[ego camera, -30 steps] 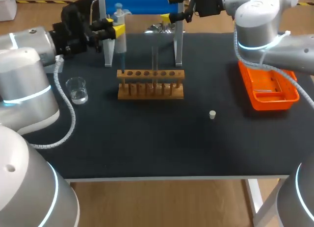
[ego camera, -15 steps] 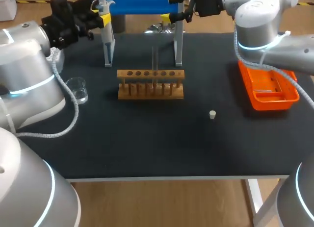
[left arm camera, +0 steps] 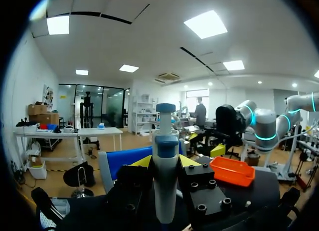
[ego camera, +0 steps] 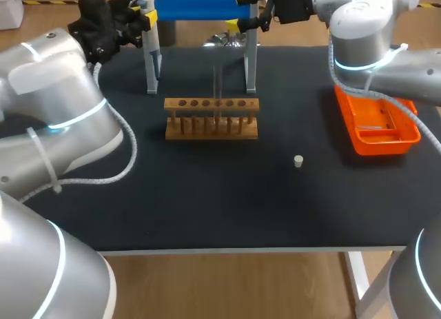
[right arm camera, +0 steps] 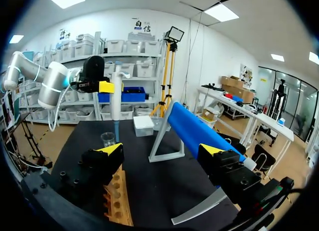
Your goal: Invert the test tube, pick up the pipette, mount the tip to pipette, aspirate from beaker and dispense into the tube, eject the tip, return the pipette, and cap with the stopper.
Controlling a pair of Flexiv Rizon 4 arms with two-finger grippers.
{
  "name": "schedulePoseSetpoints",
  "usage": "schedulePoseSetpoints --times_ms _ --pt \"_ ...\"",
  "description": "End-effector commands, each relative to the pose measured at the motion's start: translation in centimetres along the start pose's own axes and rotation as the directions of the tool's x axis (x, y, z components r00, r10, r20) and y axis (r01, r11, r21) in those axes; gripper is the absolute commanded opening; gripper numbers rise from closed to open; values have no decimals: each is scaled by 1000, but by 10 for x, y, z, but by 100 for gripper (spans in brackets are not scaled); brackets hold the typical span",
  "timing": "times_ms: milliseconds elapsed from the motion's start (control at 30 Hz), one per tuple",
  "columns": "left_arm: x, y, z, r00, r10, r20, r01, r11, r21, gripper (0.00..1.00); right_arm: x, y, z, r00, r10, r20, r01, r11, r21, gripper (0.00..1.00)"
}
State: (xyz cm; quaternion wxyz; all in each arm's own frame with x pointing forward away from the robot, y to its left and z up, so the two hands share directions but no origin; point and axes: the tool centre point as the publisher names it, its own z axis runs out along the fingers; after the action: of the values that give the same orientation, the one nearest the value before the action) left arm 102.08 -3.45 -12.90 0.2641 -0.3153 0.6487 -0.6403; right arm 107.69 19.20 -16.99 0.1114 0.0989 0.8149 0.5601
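My left claw (left arm camera: 165,165) is clamped on the pipette (left arm camera: 165,196). A black block with a yellow tip presses the smooth white barrel from each side, and the blue-collared plunger stands upright above them. Seen from the head camera, claw and pipette hang at 11 o'clock over the table, beside the left grey leg of the stand (ego camera: 200,5). My right claw (right arm camera: 161,149) is spread wide and grips nothing. It is at 1 o'clock, by the right end of the stand's round blue bar. The wooden rack (ego camera: 211,119), with its row of round holes, sits mid-table on the black mat (ego camera: 207,202). A clear glass tube (ego camera: 217,81) rises from it. The pale, stubby stopper (ego camera: 298,161) lies at 4 o'clock from the rack, and the orange plastic tray (ego camera: 377,122) at 3 o'clock. A small clear beaker (right arm camera: 108,139) stands on the mat.
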Motion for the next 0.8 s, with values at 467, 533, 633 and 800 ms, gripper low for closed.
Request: schedulePoseSetpoints --times_ms 467,533,633,800 --pt "-17 -3 45 971 -13 238 33 996 -81 0 -1 0 -1 1000 0 -4 0 1000 2 100" --pt "-18 -2 48 969 -13 246 34 996 -82 0 -1 0 -1 1000 0 -4 0 1000 2 100" --pt "-22 -1 55 964 -7 267 31 996 -87 0 -1 0 -1 1000 0 -4 0 1000 2 100" --pt "-27 2 65 951 4 311 29 994 -101 0 -1 0 -1 1000 0 -4 0 1000 2 100"
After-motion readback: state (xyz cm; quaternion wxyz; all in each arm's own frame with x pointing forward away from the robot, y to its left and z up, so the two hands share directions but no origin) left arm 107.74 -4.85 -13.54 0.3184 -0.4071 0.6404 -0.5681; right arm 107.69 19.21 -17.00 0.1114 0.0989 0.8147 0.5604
